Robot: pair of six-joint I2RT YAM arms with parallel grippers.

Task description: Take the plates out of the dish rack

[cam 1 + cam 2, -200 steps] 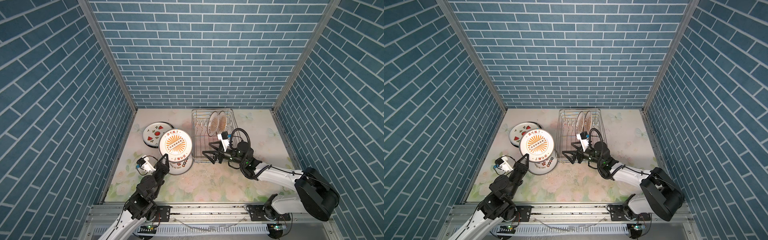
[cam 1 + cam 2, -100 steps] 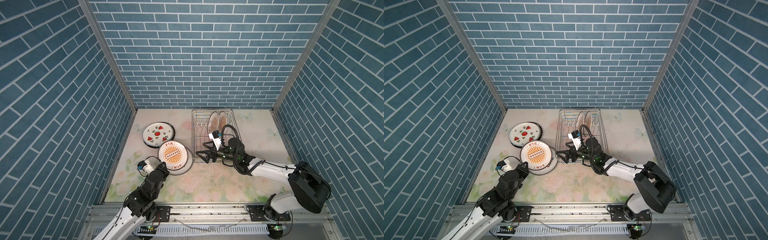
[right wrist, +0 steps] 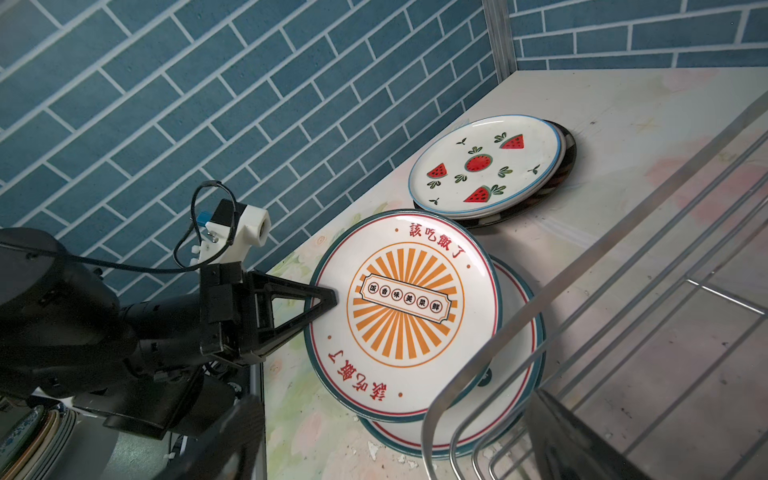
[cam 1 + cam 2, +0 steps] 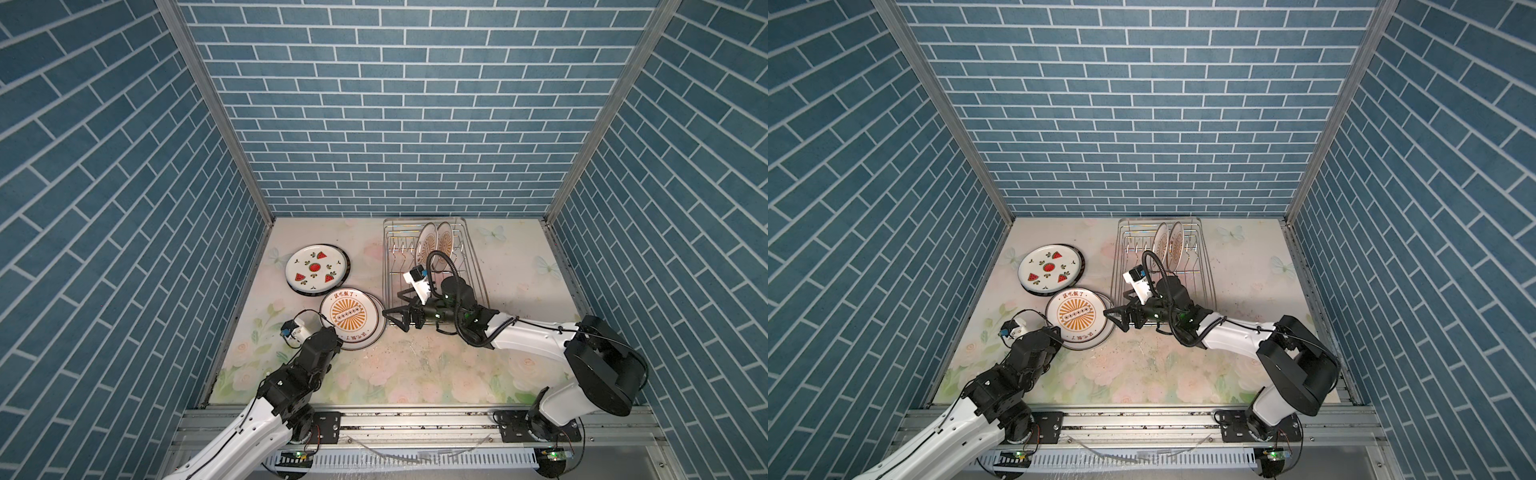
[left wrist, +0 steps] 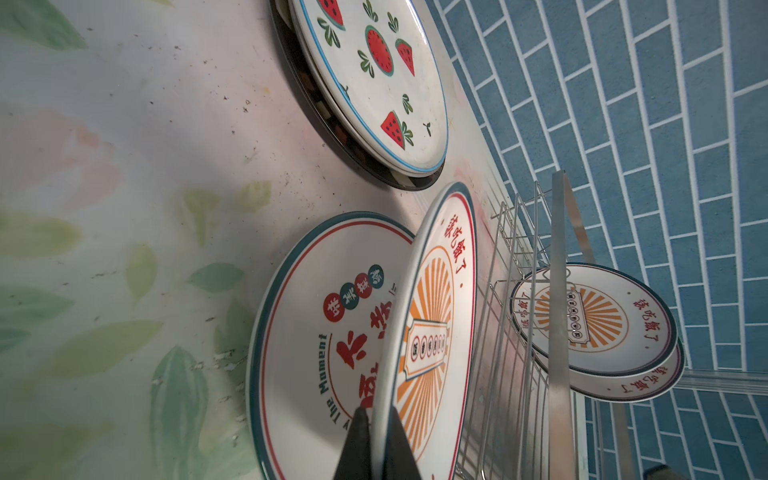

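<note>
Clamping the near-left rim of a round white plate with an orange sunburst [image 4: 349,318], the left pincer [image 5: 376,440] has its jaws narrowed right down on the ceramic edge, and the plate hangs at a tilt. Directly beneath it, offset a touch to the right, a round white plate with red lettering and a green rim [image 5: 299,345] lies flat on the pale floral surface [image 4: 415,365]. Whether the two touch at the far edge I cannot tell. Setting down looks like the job in hand, so that overlap is what counts. The right pincer [image 4: 395,320] is spread wide and empty, pointing left, just beside the held plate and at the near-left corner of the silver wire dish rack [image 4: 392,257]. Two more sunburst plates [image 4: 436,245] stand on edge at the rack's far end, behind that pincer, and the right arm is clearly the nearer one. Far left, a white watermelon-print plate [image 4: 316,268] sits on a dark-rimmed plate [image 3: 567,166].
</note>
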